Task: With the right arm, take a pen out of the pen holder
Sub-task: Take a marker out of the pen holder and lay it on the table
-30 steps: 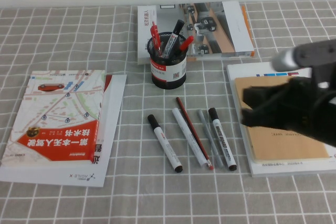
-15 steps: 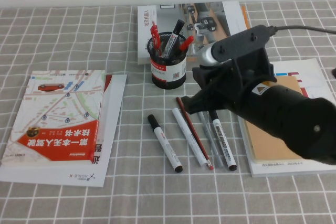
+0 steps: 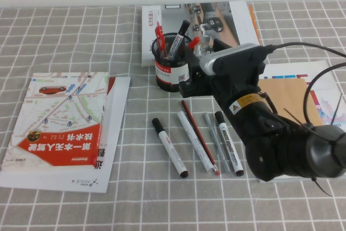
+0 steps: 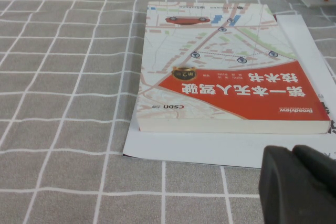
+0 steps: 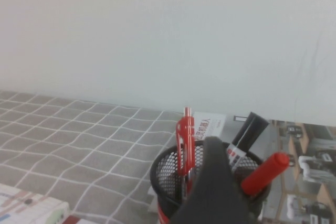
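Grey checked cloth point(image 3: 65, 36) covers the desk point(image 3: 303, 209); read the scene from the robot's left.

At far left, a red-covered book point(image 3: 59, 128) lies on a white sheet point(image 3: 118, 133). The left end effector point(image 4: 299, 184) is absent from the high view. The left wrist view places it low beside that sheet's near edge, parked, and you cannot tell whether it is open or closed.

Toward the centre, the black mesh pen holder point(image 3: 173, 77) stands upright. It carries a red pen point(image 3: 159, 36), a black marker point(image 3: 181, 30) and a red-capped marker point(image 3: 191, 43), all projecting above its rim. In front of it, five loose pens point(image 3: 197, 142) lie side by side on the cloth, apart from the holder.

Just right of the holder hangs the right end effector point(image 3: 199, 66), jaws spread and holding nothing. In the right wrist view, one finger point(image 5: 212, 182) stands before the mesh, with the pen tops just beyond it. Further right, a brown notebook point(image 3: 286, 96) lies partly under the right arm point(image 3: 281, 144).

Step in hand, as judged: approach to the holder, before any grasp. Your next move calls for three things:
- setting the spread jaws either side of one projecting shaft, probably the red-capped marker nearest the arm;
- closing firmly on it;
- lifting straight up, so that the holder is neither dragged nor tipped.
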